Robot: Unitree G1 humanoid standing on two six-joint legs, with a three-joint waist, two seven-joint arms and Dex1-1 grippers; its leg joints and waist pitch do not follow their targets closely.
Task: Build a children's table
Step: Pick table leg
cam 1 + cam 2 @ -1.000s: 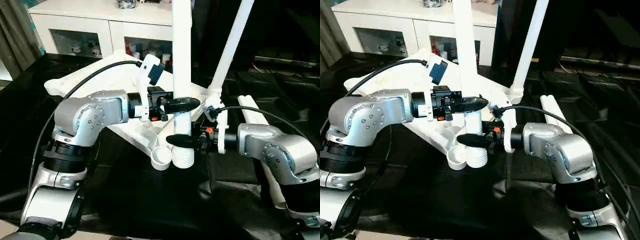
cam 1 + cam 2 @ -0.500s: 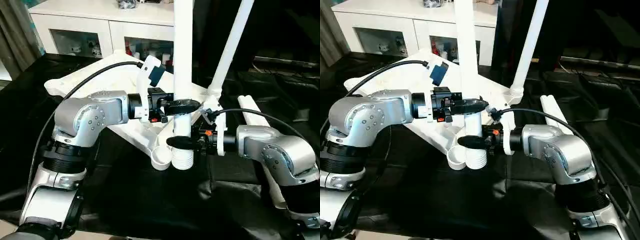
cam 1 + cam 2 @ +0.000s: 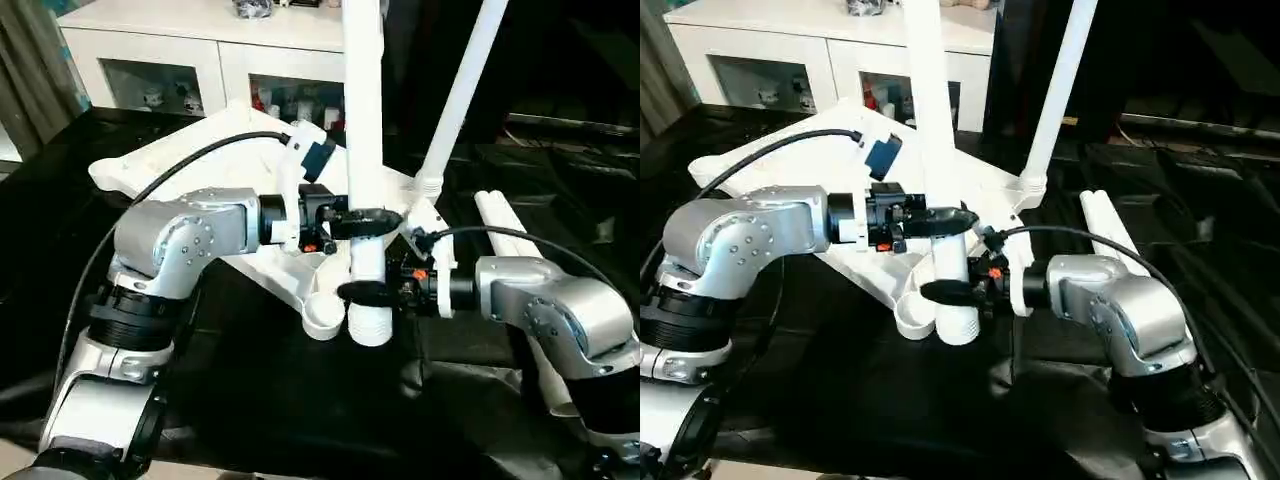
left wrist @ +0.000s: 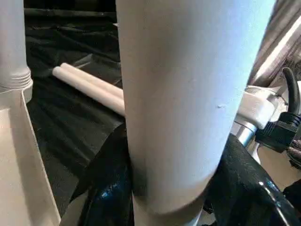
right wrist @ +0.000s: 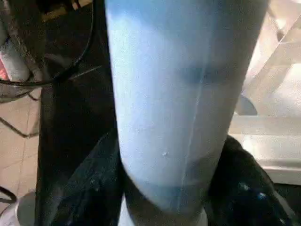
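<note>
The white table top (image 3: 190,170) lies upside down on the black cover, ribs up. One white leg (image 3: 362,120) stands upright with both grippers shut on it. My left gripper (image 3: 365,217) grips it higher up and my right gripper (image 3: 368,292) grips it lower, just above its threaded end (image 3: 370,325). That end hangs right beside the near corner socket (image 3: 323,316), to its right, not in it. In the wrist views the leg (image 4: 178,94) (image 5: 183,94) sits between the black fingers (image 4: 108,188) (image 5: 84,188). A second leg (image 3: 462,90) stands in the right corner socket.
Two loose white legs (image 3: 500,225) lie side by side on the black cover right of the top, behind my right forearm. A white glass-door cabinet (image 3: 200,60) stands behind the table. My silver forearms flank the near corner.
The held leg has come down a little with both grippers, and its top has leaned slightly left. Its threaded end sits lower beside the near socket.
</note>
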